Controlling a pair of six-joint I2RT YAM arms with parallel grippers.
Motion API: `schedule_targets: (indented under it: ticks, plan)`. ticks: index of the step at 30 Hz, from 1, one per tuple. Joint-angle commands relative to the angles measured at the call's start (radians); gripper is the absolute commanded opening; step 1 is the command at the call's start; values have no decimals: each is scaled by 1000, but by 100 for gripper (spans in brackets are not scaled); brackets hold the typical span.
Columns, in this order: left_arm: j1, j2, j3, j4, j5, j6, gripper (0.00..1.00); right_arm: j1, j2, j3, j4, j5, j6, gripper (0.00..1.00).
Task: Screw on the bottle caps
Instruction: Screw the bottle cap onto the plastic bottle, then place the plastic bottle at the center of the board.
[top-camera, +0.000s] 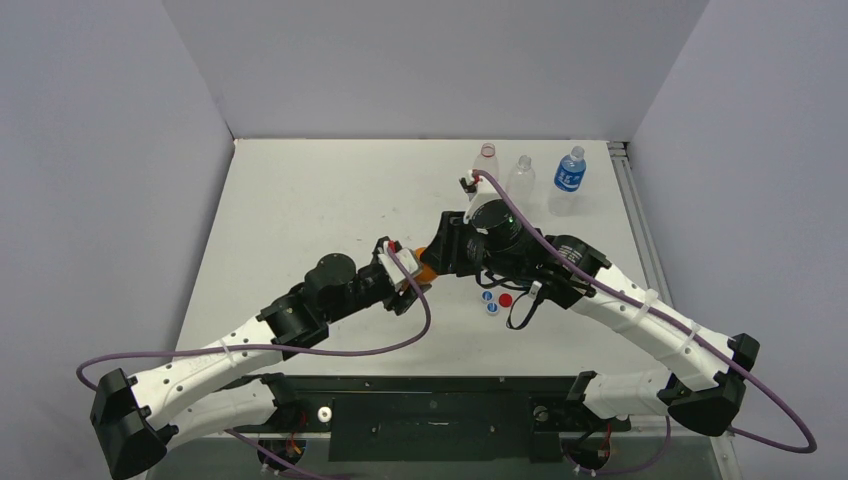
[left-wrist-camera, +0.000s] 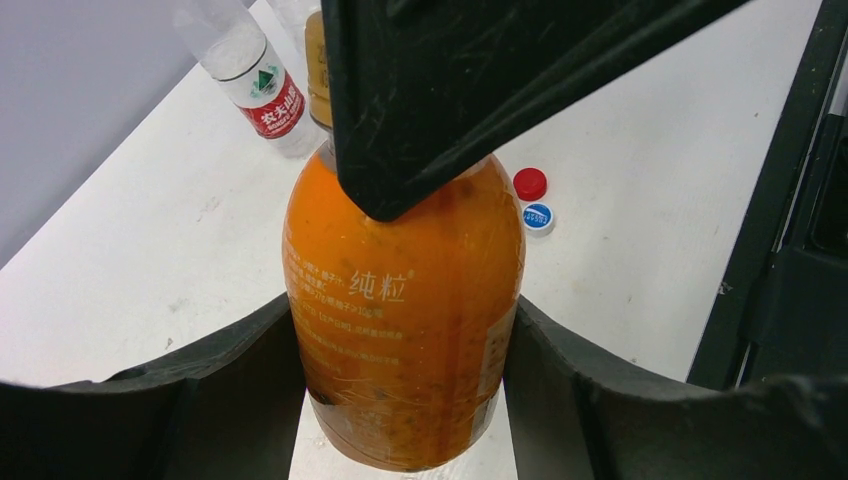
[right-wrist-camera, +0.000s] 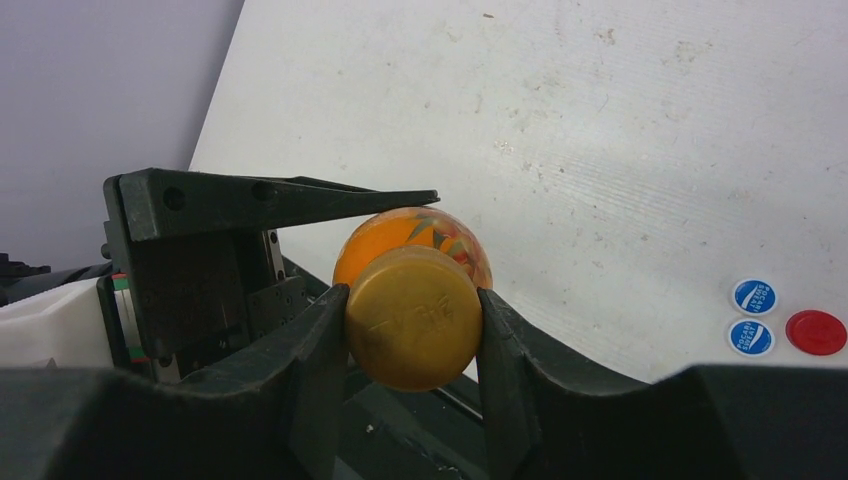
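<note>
While the left gripper (left-wrist-camera: 403, 345) clamps the orange bottle (left-wrist-camera: 400, 250) around its lower body, the right gripper (right-wrist-camera: 410, 300) pinches the gold cap (right-wrist-camera: 412, 335) on the bottle's neck, a finger pressed to each side. Two blue caps (right-wrist-camera: 753, 297) and a red cap (right-wrist-camera: 816, 332) lie loose at 4 o'clock from the bottle. Three other bottles (top-camera: 520, 178) stand toward 1 o'clock near the table's (top-camera: 320, 200) far edge, and the 10 o'clock side is bare.

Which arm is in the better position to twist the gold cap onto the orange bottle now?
Right. The right gripper is closed on the gold cap atop the orange bottle, ready to turn it. The left gripper grips the bottle's body, holding it steady.
</note>
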Motion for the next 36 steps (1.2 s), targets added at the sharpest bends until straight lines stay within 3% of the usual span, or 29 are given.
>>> schedule_targets:
  ticks: [1, 2, 3, 4, 5, 13, 19, 23, 29, 36]
  plan:
    - [4, -29, 15, 79, 16, -44, 37, -2, -5, 29, -3, 43, -2, 3]
    - [4, -31, 13, 81, 9, -57, 47, -2, -7, 30, -4, 47, -2, 0]
    - [5, -35, 10, 85, 1, -65, 63, -4, -9, 29, -5, 55, -2, 0]
    - [4, -36, 8, 87, -25, -81, 93, -8, -11, 28, -6, 56, -1, 0]
    - [5, -40, 6, 87, -38, -88, 98, -11, -12, 24, -5, 61, 0, 0]
    - [17, -39, 72, -83, -163, -154, 96, -94, -34, -2, -39, 135, -17, 0]
    - [61, -78, 126, -238, -308, -299, 96, -135, -16, -32, -49, 237, -54, 0]
    - [132, -97, 266, -377, -386, -399, 96, -127, 64, -20, -12, 271, -70, 0]
    - [160, -115, 477, -499, -499, -445, 97, -62, 309, 167, 5, 338, -126, 0]
    - [165, -132, 667, -552, -543, -452, 97, 2, 689, 571, -28, 344, -200, 0]
